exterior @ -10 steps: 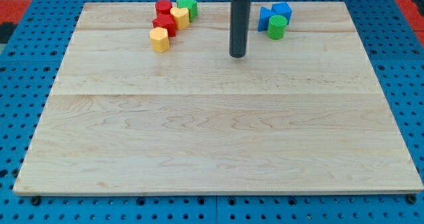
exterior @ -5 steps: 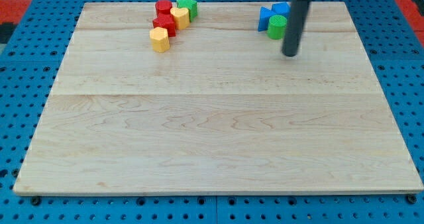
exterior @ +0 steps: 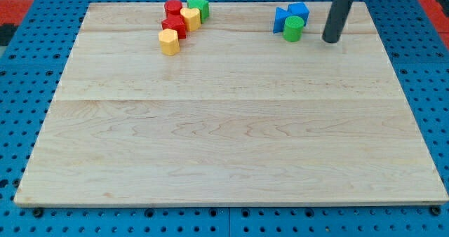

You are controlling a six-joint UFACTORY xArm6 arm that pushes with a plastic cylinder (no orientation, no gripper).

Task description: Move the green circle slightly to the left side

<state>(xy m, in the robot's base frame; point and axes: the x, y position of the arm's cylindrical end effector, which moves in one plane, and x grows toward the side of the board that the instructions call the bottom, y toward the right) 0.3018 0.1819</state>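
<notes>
Moving my tip (exterior: 331, 40) just right of the smooth green circle (exterior: 293, 28), apart, on pale grainy wood board (exterior: 224, 125); no pincer fitted.

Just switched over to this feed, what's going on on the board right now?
My tip is moving to the view's right of the green circle, with a gap between them, so nothing is being pushed at this moment. The green circle stands just below two blue blocks near the view's top right. A separate cluster sits at the top left: red blocks, yellow blocks and a green star. From this side, a push toward the view's left looks like the likely next move.
</notes>
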